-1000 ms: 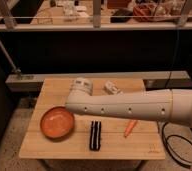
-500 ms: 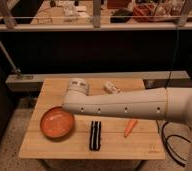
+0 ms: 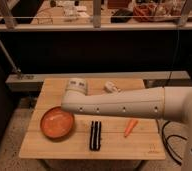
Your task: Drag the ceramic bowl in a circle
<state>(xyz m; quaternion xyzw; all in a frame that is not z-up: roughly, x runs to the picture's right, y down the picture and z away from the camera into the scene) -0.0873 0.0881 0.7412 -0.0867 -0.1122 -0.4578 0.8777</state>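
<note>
Our arm [image 3: 121, 104] reaches left over the tabletop [image 3: 114, 145], pincer [image 3: 68, 107] at the ceramic bowl [image 3: 56, 124] (grip: we cannot tell); bowl unmoved since earlier.

1 bowl [image 3: 56, 123]; 1 carrot [image 3: 131, 127]; pincer behind arm [image 3: 124, 104]

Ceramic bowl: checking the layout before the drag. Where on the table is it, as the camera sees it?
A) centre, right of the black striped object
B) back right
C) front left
C: the ceramic bowl sits front left on the table, left of the black striped object; the end effector is at the arm's tip, by the bowl's back right.
</note>
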